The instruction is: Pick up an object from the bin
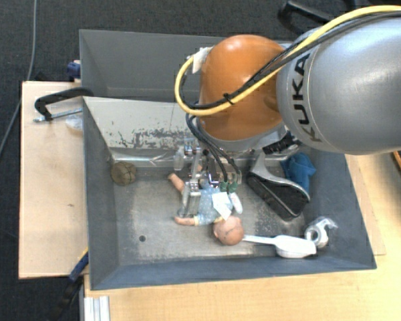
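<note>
**Camera view.**
- **Item:** small doll (210, 214), bald head, pale blue clothes, lying mid-bin toward the near wall.
- **My pincer (200, 187):** low in the bin, right over the doll's legs and body. How wide it stands, and whether it has any hold, I cannot tell.
- **Risk, as I judge:** a grip on a thin limb may slip and drop the doll. The white spoon (285, 245) near its head could get nudged.
- **Pose:** my arm enters from the right, wrist pointing down, orange cover (244, 89) uppermost.
</note>
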You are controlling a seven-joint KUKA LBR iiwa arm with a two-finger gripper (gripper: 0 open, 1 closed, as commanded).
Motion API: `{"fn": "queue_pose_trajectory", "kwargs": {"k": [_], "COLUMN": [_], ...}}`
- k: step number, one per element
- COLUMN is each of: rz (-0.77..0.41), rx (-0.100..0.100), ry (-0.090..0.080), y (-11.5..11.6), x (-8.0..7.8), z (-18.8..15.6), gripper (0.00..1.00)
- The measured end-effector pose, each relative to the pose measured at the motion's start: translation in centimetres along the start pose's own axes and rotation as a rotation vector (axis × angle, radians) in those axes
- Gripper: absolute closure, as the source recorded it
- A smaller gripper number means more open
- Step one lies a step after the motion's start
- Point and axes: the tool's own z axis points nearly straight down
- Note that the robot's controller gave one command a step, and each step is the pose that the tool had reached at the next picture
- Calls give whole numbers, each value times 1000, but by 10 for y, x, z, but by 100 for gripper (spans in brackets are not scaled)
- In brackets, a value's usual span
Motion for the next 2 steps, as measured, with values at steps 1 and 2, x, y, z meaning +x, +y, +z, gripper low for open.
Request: {"fn": "queue_pose_trajectory", "kwargs": {"k": [1,2], "rz": [2,-37], "rx": [-2,-2], "ry": [-9,-7], "y": [-1,-29], "x": [-2,-1], "z": [-5,30], "gripper": [0,0]}}
